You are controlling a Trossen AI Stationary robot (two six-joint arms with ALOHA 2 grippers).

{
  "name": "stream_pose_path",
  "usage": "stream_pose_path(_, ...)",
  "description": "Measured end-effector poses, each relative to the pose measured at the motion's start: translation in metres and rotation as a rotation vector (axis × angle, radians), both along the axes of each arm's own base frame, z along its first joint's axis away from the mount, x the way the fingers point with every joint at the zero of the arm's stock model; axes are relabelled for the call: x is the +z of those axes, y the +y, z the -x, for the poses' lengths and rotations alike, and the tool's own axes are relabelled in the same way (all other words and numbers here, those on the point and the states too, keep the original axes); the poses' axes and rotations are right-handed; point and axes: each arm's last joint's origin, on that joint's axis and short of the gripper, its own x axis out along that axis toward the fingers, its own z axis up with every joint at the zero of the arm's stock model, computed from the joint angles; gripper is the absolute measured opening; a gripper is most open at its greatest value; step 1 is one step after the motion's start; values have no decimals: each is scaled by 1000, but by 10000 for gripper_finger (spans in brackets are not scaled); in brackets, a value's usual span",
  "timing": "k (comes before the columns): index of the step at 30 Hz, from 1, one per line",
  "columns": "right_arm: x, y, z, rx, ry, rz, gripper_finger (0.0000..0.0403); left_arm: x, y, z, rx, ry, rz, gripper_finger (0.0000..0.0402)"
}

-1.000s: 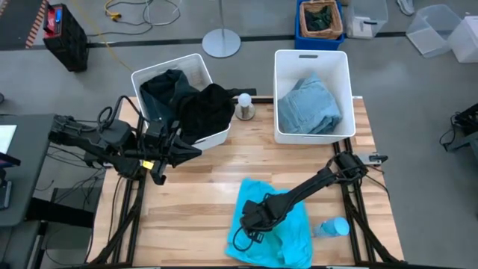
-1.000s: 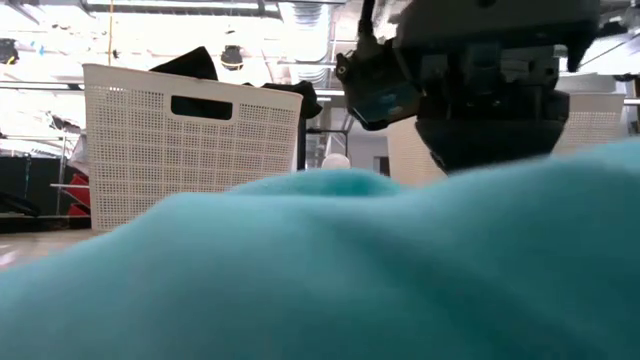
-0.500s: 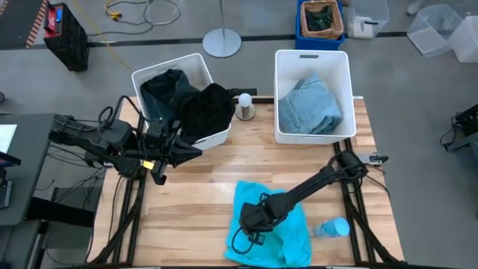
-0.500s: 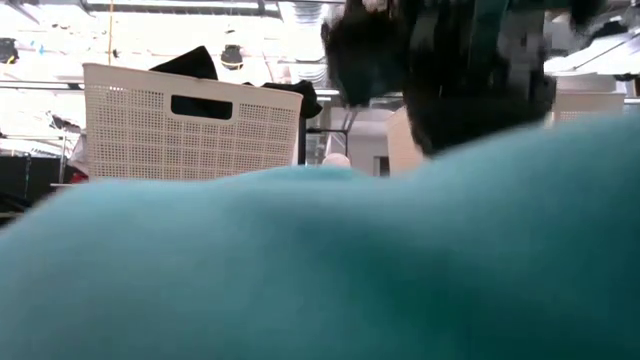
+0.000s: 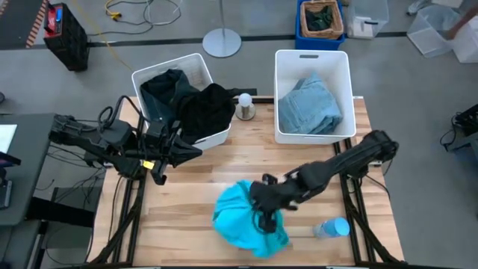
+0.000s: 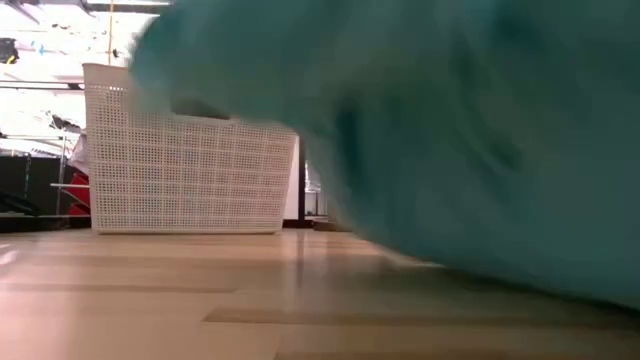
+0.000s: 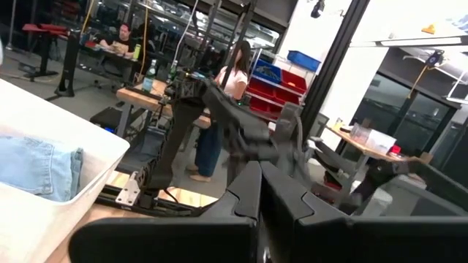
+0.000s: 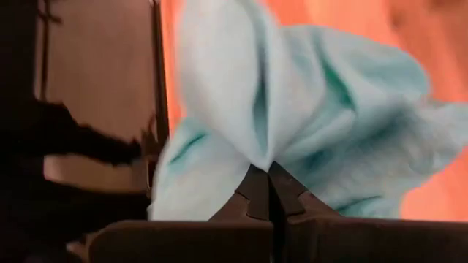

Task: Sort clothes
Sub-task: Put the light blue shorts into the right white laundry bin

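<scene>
Right claw (image 5: 263, 217) pinching turquoise garment (image 5: 237, 220)

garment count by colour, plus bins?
black garment: 1
dark teal-green garment: 1
grey-blue garment: 1
turquoise garment: 1, pinched in the shut right gripper
white bins: 2
Total: 4 garments, 2 bins

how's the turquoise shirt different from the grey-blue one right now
The turquoise shirt hangs bunched from the shut right gripper over the table's front; the grey-blue shirt lies loosely folded, untouched, in the right white bin. The turquoise shirt is bright and vivid, the grey-blue shirt dull and muted. Both are soft fabric garments.
</scene>
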Motion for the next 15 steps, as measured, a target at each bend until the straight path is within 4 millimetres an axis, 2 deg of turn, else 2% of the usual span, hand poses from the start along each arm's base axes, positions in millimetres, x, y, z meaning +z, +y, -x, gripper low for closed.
stream_pose_path(7, 73, -27, 37, -16, -304, 47, 0, 0, 1, 0, 27, 1, 3, 0)
stream_pose_path(15, 133, -63, 83, -63, -588, 182, 0, 0, 1, 0, 38, 1, -2, 0)
